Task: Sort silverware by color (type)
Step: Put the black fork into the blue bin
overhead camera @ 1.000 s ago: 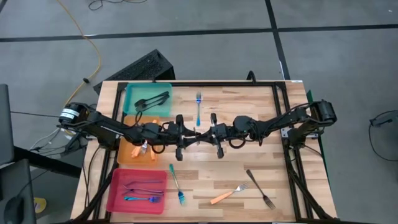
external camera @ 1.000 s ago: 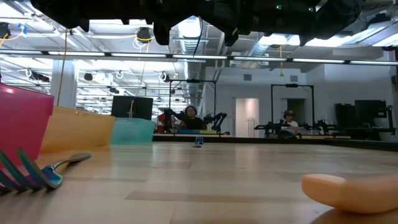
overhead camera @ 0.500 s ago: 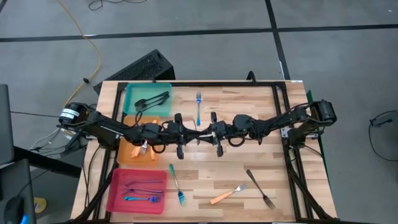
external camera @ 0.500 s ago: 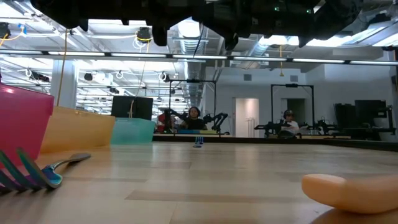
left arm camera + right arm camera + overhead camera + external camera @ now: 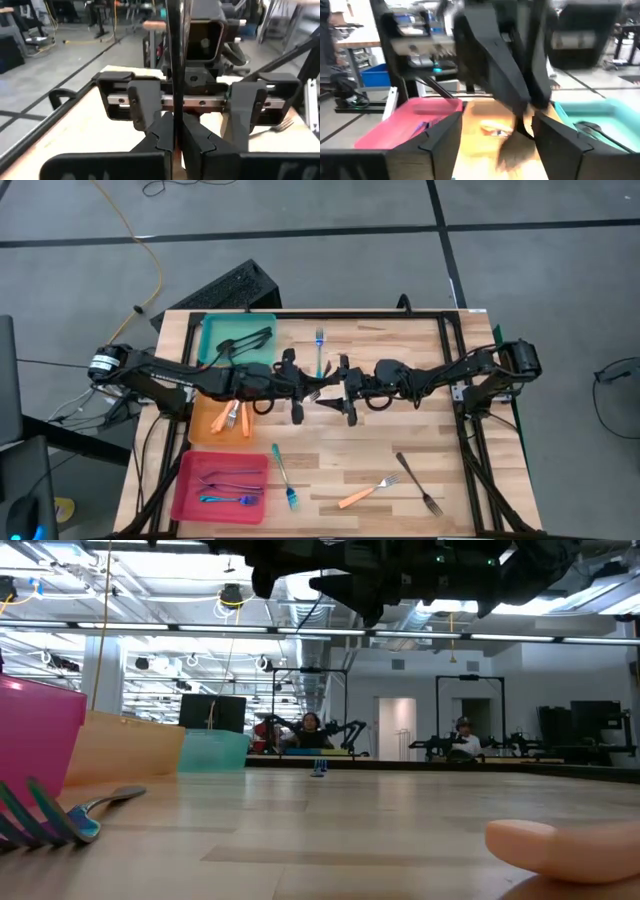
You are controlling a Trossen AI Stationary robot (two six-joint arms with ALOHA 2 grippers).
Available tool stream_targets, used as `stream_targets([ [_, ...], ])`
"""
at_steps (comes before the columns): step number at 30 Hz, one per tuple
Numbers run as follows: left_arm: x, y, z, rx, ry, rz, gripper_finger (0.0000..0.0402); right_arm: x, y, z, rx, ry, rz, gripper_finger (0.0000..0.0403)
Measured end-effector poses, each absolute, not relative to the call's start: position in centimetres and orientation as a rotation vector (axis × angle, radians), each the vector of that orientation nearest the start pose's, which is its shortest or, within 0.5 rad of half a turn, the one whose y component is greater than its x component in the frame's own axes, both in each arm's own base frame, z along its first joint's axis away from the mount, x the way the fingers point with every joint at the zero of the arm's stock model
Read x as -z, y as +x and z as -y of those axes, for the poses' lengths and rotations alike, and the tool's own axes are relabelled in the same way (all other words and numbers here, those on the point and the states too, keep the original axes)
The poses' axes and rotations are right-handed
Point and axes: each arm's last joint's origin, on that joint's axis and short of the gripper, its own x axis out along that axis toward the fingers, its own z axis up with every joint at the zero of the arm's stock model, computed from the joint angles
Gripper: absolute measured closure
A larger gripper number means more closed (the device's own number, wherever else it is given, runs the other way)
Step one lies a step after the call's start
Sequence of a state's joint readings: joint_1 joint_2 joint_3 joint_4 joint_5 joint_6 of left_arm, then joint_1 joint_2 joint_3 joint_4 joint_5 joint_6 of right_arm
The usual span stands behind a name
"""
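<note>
Two slim arms in dark, near-black finish are seen, each built of narrow links joined by rounded, bulbous joint housings. Black cable loops are draped along the links near the wrists. The left arm's base is marked by a round cap with a white label; the right arm's base is formed by a blocky dark motor housing. The left claw (image 5: 299, 392) is made of two flat black fingers (image 5: 197, 142) with notched inner edges. The right claw (image 5: 341, 391) is carried on a wide black body with a silvery rail set with small screws and two boxy sliding blocks, from which its angular dark fingers (image 5: 440, 142) are extended.
</note>
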State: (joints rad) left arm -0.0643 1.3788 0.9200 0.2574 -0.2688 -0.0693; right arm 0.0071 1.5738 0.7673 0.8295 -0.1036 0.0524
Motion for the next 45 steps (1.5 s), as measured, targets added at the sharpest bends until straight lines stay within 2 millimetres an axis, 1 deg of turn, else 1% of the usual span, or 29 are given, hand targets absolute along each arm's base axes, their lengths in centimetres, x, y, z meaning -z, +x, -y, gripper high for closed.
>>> stream_targets([
  [2, -29.9, 31.1, 1.1, -0.228, -0.020, -0.201, 0.0401, -23.3, 33.0, -0.1, -0.099, 0.052, 0.005, 0.0137],
  [4, -30.4, 31.1, 1.0, -0.258, -0.005, -0.216, 0.0401, -23.1, 33.0, 0.4, -0.083, 0.053, -0.008, 0.0135],
  [8, -30.6, 31.0, 0.8, -0.322, 0.028, -0.305, 0.0401, -22.5, 33.0, 1.3, -0.057, 0.058, -0.065, 0.0134],
  [12, -30.6, 30.6, 0.0, -0.459, 0.036, -0.400, 0.0401, -22.1, 32.9, 1.8, -0.042, 0.063, -0.114, 0.0134],
  [14, -30.7, 30.2, -1.0, -0.569, -0.016, -0.437, 0.0401, -21.7, 32.9, 1.9, -0.039, 0.066, -0.148, 0.0134],
  [16, -30.5, 29.7, -2.5, -0.690, -0.069, -0.474, 0.0401, -21.5, 32.8, 1.9, -0.038, 0.068, -0.172, 0.0134],
  [17, -30.3, 29.5, -3.2, -0.718, -0.073, -0.508, 0.0401, -21.4, 32.8, 1.8, -0.040, 0.069, -0.183, 0.0134],
  [22, -29.0, 28.0, -7.0, -0.749, -0.046, -0.707, 0.0401, -21.0, 32.8, 1.4, -0.050, 0.072, -0.227, 0.0134],
  [26, -28.4, 26.3, -10.4, -0.857, -0.094, -0.803, 0.0401, -20.7, 32.7, 0.9, -0.065, 0.072, -0.255, 0.0134],
  [30, -28.0, 24.7, -12.5, -0.912, -0.078, -0.907, 0.0401, -20.5, 32.6, 0.6, -0.075, 0.072, -0.285, 0.0134],
  [34, -27.7, 23.4, -14.1, -0.878, 0.048, -1.052, 0.0401, -20.1, 32.5, 0.5, -0.076, 0.069, -0.321, 0.0134],
  [36, -27.6, 22.6, -15.1, -0.906, 0.047, -1.083, 0.0401, -20.0, 32.5, 0.5, -0.075, 0.070, -0.336, 0.0134],
  [38, -27.6, 21.8, -16.1, -0.950, -0.011, -1.087, 0.0401, -19.9, 32.5, 0.5, -0.075, 0.069, -0.342, 0.0134],
  [41, -27.3, 20.4, -17.4, -1.077, -0.189, -1.052, 0.0401, -19.9, 32.5, 0.5, -0.075, 0.068, -0.341, 0.0134],
  [43, -27.2, 19.7, -17.9, -1.131, -0.273, -1.030, 0.0401, -19.9, 32.5, 0.5, -0.075, 0.067, -0.341, 0.0134],
  [45, -27.2, 19.3, -18.3, -1.150, -0.315, -1.020, 0.0401, -19.9, 32.5, 0.5, -0.075, 0.066, -0.341, 0.0134],
])
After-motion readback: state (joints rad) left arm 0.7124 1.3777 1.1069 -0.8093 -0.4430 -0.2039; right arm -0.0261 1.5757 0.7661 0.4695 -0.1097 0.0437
